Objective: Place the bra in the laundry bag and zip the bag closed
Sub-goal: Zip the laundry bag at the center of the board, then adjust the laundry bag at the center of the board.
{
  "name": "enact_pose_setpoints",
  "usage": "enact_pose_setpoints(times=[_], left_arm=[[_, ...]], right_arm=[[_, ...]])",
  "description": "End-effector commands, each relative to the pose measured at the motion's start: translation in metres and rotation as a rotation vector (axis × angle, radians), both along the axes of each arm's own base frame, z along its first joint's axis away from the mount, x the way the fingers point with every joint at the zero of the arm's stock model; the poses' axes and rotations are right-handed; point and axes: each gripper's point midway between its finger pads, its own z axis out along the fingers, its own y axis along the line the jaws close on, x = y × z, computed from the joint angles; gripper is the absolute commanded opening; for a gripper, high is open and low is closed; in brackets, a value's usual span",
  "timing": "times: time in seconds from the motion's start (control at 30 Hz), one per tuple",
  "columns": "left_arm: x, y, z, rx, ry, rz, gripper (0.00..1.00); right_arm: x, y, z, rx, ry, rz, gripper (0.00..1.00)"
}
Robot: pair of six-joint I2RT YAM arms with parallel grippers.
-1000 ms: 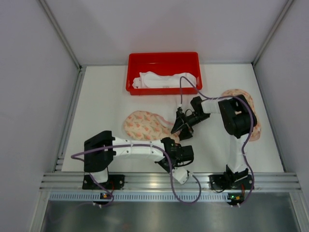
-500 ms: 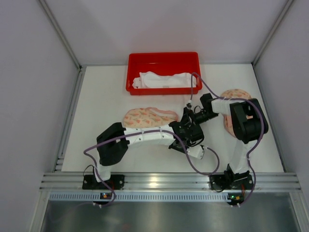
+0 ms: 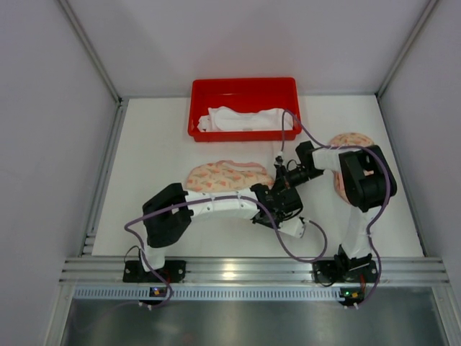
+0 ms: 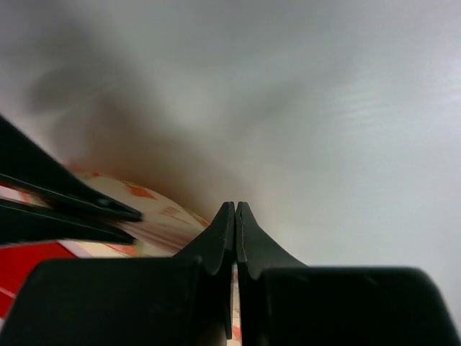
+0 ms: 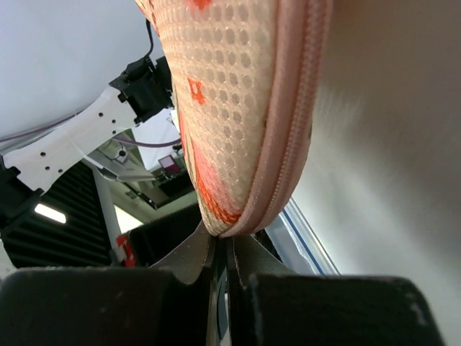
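A matte white tabletop fills the middle of the top view. Plain grey wall panels close it in at the left, right and back, and a ribbed aluminium rail runs along the bottom, where both arm bases are bolted.

At upper centre a red rectangular plastic bin holds a crumpled white fabric item. The cream, orange-printed mesh laundry bag sits in the centre of the frame, just below the bin, and both arms meet at its right end. A second patterned fabric piece lies at centre right, partly hidden behind the right arm.

In the right wrist view the right gripper has its fingers pressed together, pinching the bag's lower edge where the pink zip runs. The bag hangs across the upper centre of that frame.

The left gripper is also pressed together, with blurred white surface beyond it and the bag at lower left. Whether anything thin is caught between its fingers cannot be told.
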Motion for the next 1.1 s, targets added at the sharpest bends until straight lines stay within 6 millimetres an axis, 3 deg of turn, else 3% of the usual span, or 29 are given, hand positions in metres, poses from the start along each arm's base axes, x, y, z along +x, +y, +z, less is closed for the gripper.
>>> enact_pose_setpoints(times=[0.0,0.07,0.1,0.17,0.23,0.3,0.37,0.4,0.5,0.57,0.63,0.7,0.77,0.8,0.87,0.9,0.97,1.0,1.07], left_arm=[[-0.029,0.03,0.001,0.014,0.07,-0.054,0.0],[-0.037,0.045,0.0,0.025,0.08,-0.067,0.0],[-0.044,0.065,-0.013,0.075,0.097,-0.069,0.0],[-0.049,0.087,-0.021,0.113,0.101,-0.053,0.0],[-0.053,0.095,-0.022,0.116,0.112,-0.042,0.0],[-0.057,0.096,-0.018,0.09,0.124,-0.024,0.02],[-0.06,0.09,-0.007,0.033,0.136,0.001,0.16],[-0.064,0.085,-0.002,0.001,0.161,0.002,0.28],[-0.073,0.066,0.031,-0.151,0.206,0.024,0.47],[-0.073,0.059,0.058,-0.269,0.212,0.061,0.51],[-0.064,0.057,0.085,-0.403,0.21,0.143,0.58],[-0.043,0.067,0.096,-0.471,0.217,0.285,0.6],[-0.021,0.078,0.106,-0.533,0.187,0.39,0.63],[-0.002,0.093,0.105,-0.551,0.18,0.497,0.66],[0.016,0.105,0.102,-0.57,0.197,0.59,0.7],[0.037,0.123,0.101,-0.585,0.202,0.709,0.7],[0.049,0.137,0.089,-0.578,0.284,0.819,0.7],[0.068,0.158,0.084,-0.594,0.292,0.949,0.7],[0.08,0.177,0.069,-0.568,0.334,1.067,0.7]], right_arm=[[0.012,-0.001,0.007,0.042,-0.033,-0.006,0.0],[0.012,-0.002,0.004,0.034,-0.029,-0.008,0.0],[0.013,-0.004,0.003,0.036,-0.032,-0.009,0.0],[0.013,-0.005,0.004,0.033,-0.037,-0.001,0.0],[0.013,-0.005,0.004,0.031,-0.047,0.003,0.0],[0.012,-0.006,0.004,0.028,-0.052,0.005,0.0],[0.01,-0.008,0.003,0.015,-0.064,0.009,0.0],[0.009,-0.008,0.003,0.013,-0.071,0.015,0.0],[0.006,-0.011,0.003,-0.005,-0.101,0.035,0.0],[0.002,-0.015,0.002,-0.018,-0.118,0.052,0.0],[-0.004,-0.02,-0.001,-0.043,-0.143,0.083,0.0],[-0.009,-0.024,-0.005,-0.054,-0.175,0.115,0.0],[-0.012,-0.03,-0.011,-0.096,-0.199,0.132,0.1],[-0.011,-0.034,-0.015,-0.13,-0.22,0.14,0.12],[-0.01,-0.037,-0.02,-0.162,-0.242,0.144,0.17],[-0.009,-0.039,-0.022,-0.176,-0.251,0.144,0.17],[-0.006,-0.044,-0.027,-0.222,-0.281,0.15,0.16],[-0.005,-0.045,-0.029,-0.234,-0.292,0.153,0.15],[-0.003,-0.049,-0.031,-0.263,-0.311,0.155,0.12]])
